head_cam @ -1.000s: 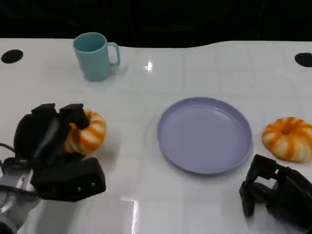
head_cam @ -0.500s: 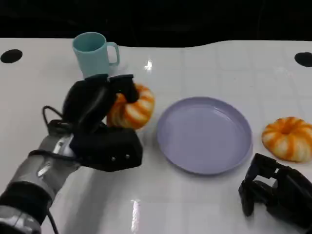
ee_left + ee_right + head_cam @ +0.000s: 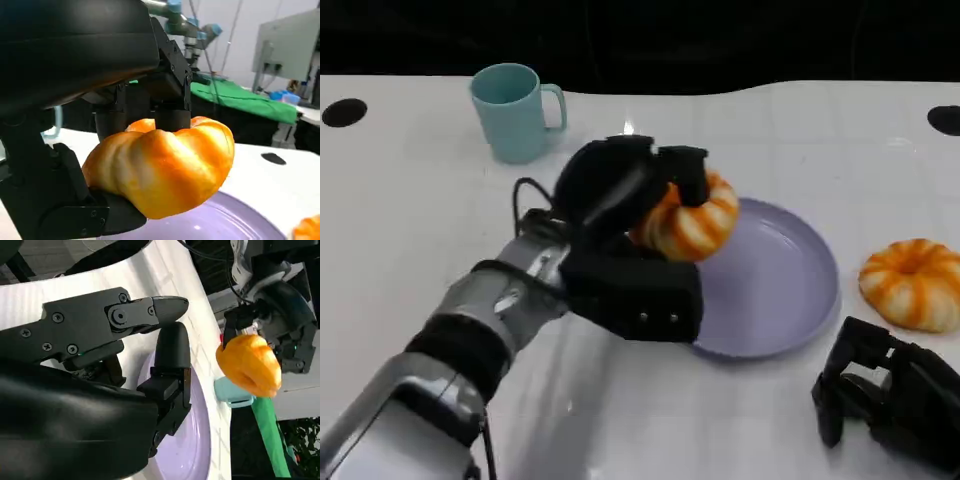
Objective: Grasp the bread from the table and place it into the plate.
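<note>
I see my left hand point(image 3: 620, 215) gripping the bread point(image 3: 687, 217), an orange ring-shaped piece with pale stripes. The fingers come over its top and the thumb part sits under it, so the bread is held on the far side of the hand, lifted off the counter point(image 3: 420, 220). In the head view it hangs above the left rim of the purple plate point(image 3: 790, 290), and the left wrist view shows the purple surface right under the bread point(image 3: 165, 170). It is not touching the plate there.

My right hand point(image 3: 885, 395) rests low on the counter near the right edge of the plate, with its fingers curled in and nothing between them.

A second striped bread point(image 3: 913, 282) lies on the counter just to the right of the plate. A teal mug point(image 3: 512, 112) stands at the far left, well apart from the plate.
</note>
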Robot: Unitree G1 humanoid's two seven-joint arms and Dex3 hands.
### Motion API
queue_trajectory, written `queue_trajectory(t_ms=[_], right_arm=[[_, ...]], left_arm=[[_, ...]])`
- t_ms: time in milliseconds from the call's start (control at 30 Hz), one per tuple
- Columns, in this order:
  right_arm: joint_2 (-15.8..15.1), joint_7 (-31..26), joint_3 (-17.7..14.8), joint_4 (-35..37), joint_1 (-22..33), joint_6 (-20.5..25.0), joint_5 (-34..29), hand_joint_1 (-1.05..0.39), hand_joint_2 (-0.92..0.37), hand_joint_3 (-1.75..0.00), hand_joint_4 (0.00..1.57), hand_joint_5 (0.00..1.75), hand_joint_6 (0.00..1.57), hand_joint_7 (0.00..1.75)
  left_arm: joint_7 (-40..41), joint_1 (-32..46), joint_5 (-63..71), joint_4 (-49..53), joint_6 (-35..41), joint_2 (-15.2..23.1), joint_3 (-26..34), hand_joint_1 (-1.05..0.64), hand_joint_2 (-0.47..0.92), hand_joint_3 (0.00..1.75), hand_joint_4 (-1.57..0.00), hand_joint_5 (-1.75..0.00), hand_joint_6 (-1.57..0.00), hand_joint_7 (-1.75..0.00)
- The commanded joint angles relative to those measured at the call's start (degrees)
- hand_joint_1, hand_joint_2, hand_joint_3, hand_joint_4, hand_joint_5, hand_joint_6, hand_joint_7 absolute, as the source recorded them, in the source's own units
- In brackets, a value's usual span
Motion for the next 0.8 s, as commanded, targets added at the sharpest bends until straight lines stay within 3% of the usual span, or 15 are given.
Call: queue_trajectory(t_ms=[33, 133, 233, 333, 400, 433, 533, 600, 633, 700, 800], right_arm=[[-0.3, 2.36, -0.75, 2.89, 0.12, -1.11, 0.95, -0.55, -0.92, -0.22, 0.72, 1.75, 0.62, 1.62], [-0.39, 1.48, -0.38, 2.4, 0.38, -2.23, 0.16, -0.56, -0.92, -0.22, 0.72, 1.75, 0.61, 1.64], [-0.42, 0.05, 0.22, 1.15, 0.92, -3.01, -0.79, -0.56, -0.92, -0.21, 0.72, 1.75, 0.61, 1.66], [-0.38, -0.66, 0.54, 0.44, 1.27, -3.72, -1.33, -0.56, -0.92, -0.22, 0.73, 1.75, 0.6, 1.66], [-0.39, -0.52, 0.63, 0.36, 1.31, -3.67, -1.16, -0.56, -0.92, -0.23, 0.73, 1.75, 0.6, 1.66], [-0.41, -0.65, 0.72, 0.32, 1.37, -3.81, -1.23, -0.56, -0.92, -0.23, 0.73, 1.75, 0.6, 1.66], [-0.43, -0.53, 0.85, 0.35, 1.42, -3.8, -1.07, -0.56, -0.92, -0.23, 0.73, 1.75, 0.6, 1.66], [-0.4, -0.42, 0.9, 0.29, 1.43, -3.7, -0.9, -0.56, -0.92, -0.23, 0.72, 1.75, 0.6, 1.66], [-0.41, -0.6, 0.98, 0.17, 1.48, -3.74, -1.0, -0.56, -0.92, -0.23, 0.73, 1.75, 0.61, 1.65], [-0.44, -0.89, 1.05, -0.19, 1.58, -2.95, -0.9, -0.57, -0.92, -0.22, 0.72, 1.75, 0.61, 1.65], [-0.4, -1.31, 1.16, -0.79, 1.81, -2.2, -0.77, -0.57, -0.92, -0.19, 0.72, 1.75, 0.62, 1.63]], left_arm=[[2.08, -4.41, 2.46, 3.38, 2.32, -1.81, -2.44, -0.38, 0.43, 1.21, -1.0, -1.75, -0.89, -1.54], [1.3, -5.87, 2.56, 5.21, 4.02, -3.31, -3.04, -0.37, 0.42, 1.16, -0.99, -1.75, -0.93, -1.36], [0.37, -7.14, 2.42, 6.86, 5.97, -4.78, -3.56, -0.36, 0.42, 1.16, -0.99, -1.75, -0.87, -1.52], [-1.76, -7.99, 1.49, 7.9, 7.44, -5.97, -3.42, -0.35, 0.45, 0.97, -0.99, -1.65, -0.99, -1.02], [-3.78, -8.43, 0.76, 8.36, 9.12, -6.75, -3.03, -0.34, 0.46, 0.92, -0.99, -1.63, -1.02, -0.9], [-6.0, -8.84, 0.12, 8.67, 10.98, -7.5, -2.64, -0.37, 0.51, 0.75, -0.94, -1.55, -1.01, -0.75], [-8.96, -9.05, -0.3, 8.79, 13.49, -8.22, -2.9, -0.4, 0.68, 0.48, -0.76, -1.18, -0.83, -0.42], [-10.71, -9.24, 0.02, 8.75, 14.08, -8.04, -3.66, -0.42, 0.78, 0.36, -0.7, -1.01, -0.74, -0.33], [-11.81, -9.43, 0.12, 8.79, 14.4, -7.98, -4.0, -0.47, 0.86, 0.27, -0.58, -0.85, -0.62, -0.25], [-13.43, -9.62, 0.15, 8.91, 14.52, -7.82, -4.43, -0.55, 0.9, 0.23, -0.44, -0.71, -0.49, -0.18], [-17.2, -10.0, -0.39, 8.86, 15.03, -7.6, -4.41, -0.79, 0.92, 0.35, -0.1, -0.51, -0.27, -0.07]])
